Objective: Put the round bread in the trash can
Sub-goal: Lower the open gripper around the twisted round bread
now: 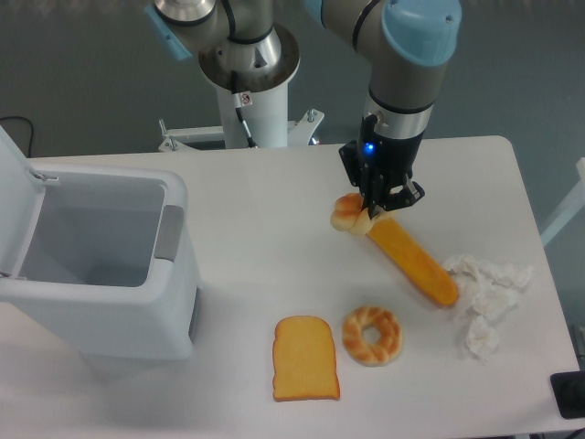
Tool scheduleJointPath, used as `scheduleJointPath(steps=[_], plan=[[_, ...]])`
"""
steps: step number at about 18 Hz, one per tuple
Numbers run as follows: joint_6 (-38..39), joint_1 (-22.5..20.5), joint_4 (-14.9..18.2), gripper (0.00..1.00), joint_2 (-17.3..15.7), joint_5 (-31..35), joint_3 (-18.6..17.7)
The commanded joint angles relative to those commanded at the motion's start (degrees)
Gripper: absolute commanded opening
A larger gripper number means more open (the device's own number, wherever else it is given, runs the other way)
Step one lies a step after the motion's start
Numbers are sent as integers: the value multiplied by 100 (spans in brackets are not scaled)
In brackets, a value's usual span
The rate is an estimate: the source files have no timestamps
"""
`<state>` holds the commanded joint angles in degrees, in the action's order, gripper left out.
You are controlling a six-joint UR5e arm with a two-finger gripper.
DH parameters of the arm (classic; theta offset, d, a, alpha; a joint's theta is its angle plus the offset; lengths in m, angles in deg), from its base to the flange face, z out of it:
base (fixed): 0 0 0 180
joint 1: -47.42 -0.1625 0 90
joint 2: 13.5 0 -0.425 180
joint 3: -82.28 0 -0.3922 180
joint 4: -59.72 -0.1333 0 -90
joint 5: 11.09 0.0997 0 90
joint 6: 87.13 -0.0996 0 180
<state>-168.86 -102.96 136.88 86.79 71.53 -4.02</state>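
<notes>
The round bread (348, 214), a small lumpy golden bun with pale folds, is in front of the upper end of the long baguette, right of the table's middle. My gripper (373, 210) comes straight down over its right side, fingers around the bun and shut on it. Whether the bun rests on the table or is lifted I cannot tell. The trash can (101, 265), a boxy white bin with a grey side panel, stands at the left with its lid (18, 197) swung open and its inside showing.
A long orange baguette (414, 260) lies diagonally below the gripper. A ring-shaped bread (372, 336) and a toast slice (305, 358) lie near the front edge. Crumpled white paper (484, 293) sits at the right. The robot's base (249, 82) stands behind the table.
</notes>
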Motion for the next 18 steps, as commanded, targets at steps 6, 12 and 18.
scheduleJointPath(steps=[6,12,18], plan=[[35,17,-9,9,0,-9,0],[246,44,-9,9,26,-9,53],[667,26,-131,9,26,-368,132]])
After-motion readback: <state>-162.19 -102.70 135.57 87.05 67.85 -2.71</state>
